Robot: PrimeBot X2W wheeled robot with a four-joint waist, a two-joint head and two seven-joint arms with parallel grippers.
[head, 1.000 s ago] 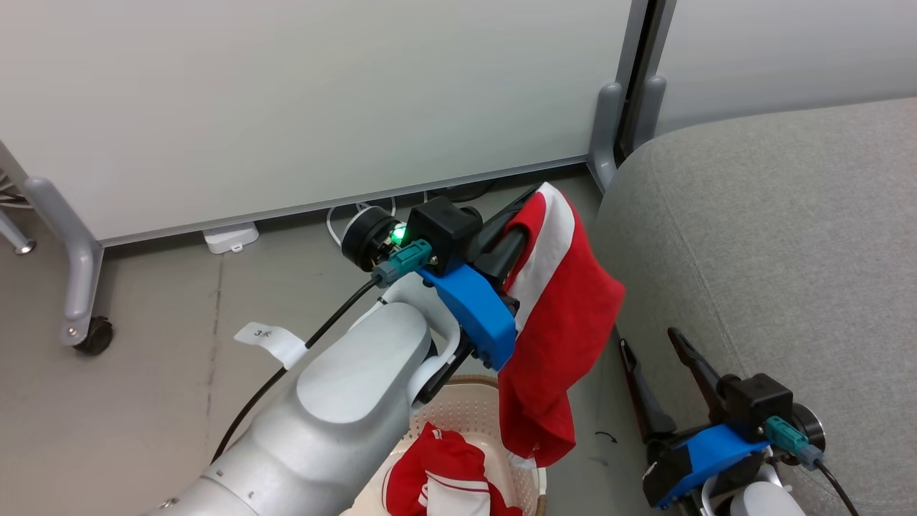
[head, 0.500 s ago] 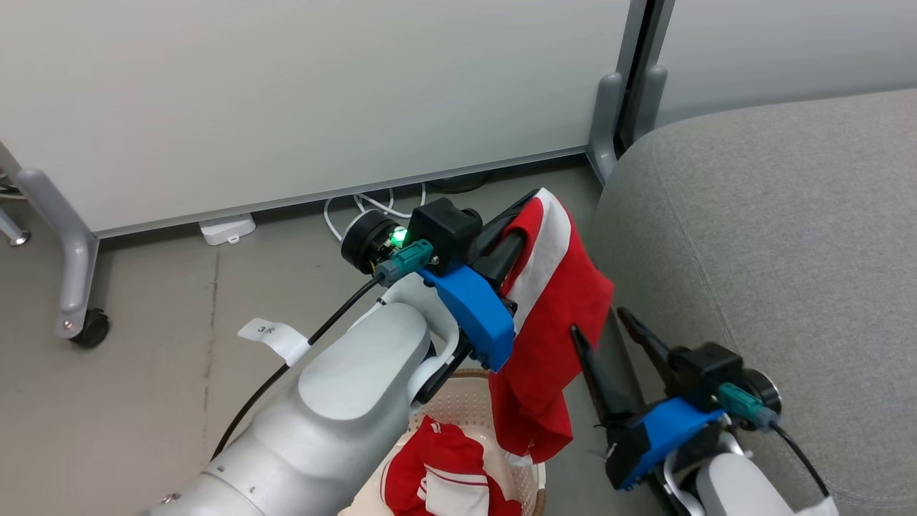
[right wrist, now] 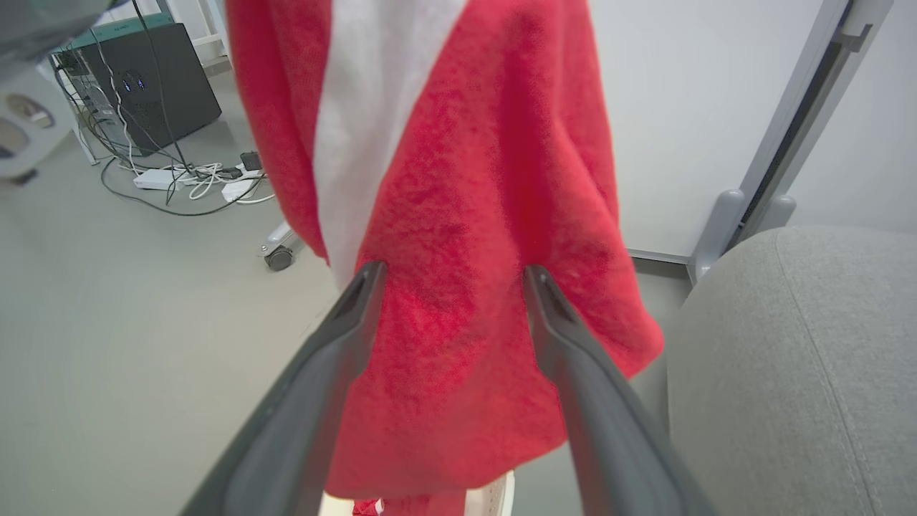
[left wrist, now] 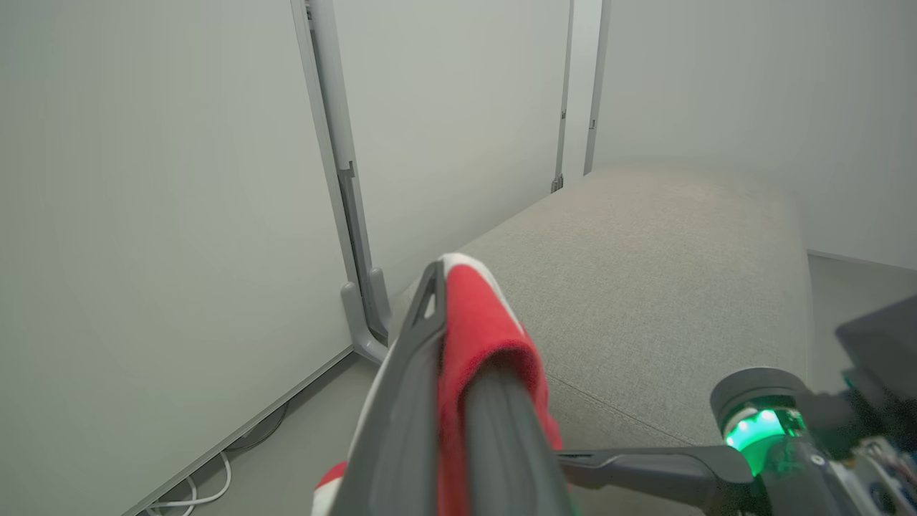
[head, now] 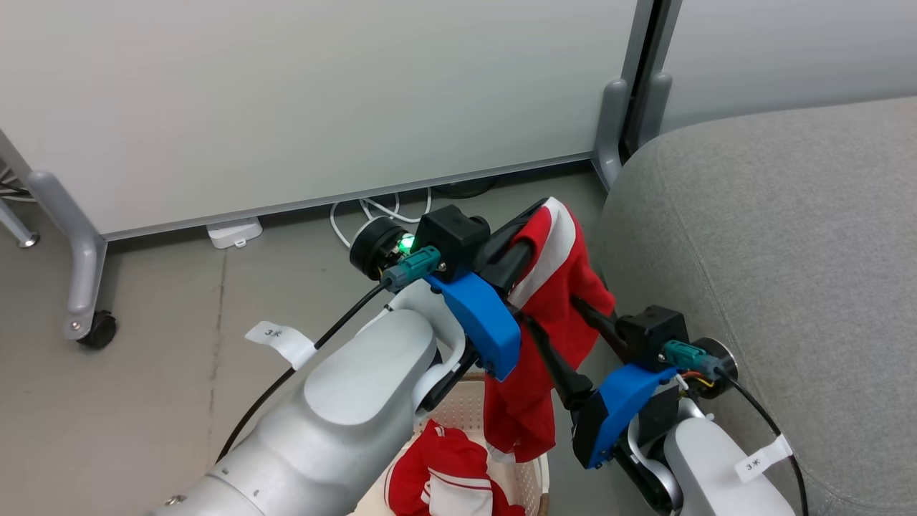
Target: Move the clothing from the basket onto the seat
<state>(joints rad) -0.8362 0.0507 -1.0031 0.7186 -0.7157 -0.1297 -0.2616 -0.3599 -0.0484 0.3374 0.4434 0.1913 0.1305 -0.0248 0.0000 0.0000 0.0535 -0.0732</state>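
While the left fingers [left wrist: 401, 401] pinch a bright red garment with a white stripe [head: 573, 287], it hangs over the cream perforated plastic basket [head: 466, 405], beside the light grey fabric seat [head: 752, 251]. Wide-spread right fingers [right wrist: 358, 301] meet its cloth in the right wrist view; the head view adds a second red garment [head: 437, 466] in the basket.

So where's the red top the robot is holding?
In the head view the red top hangs from the left gripper, above the basket, beside the seat.
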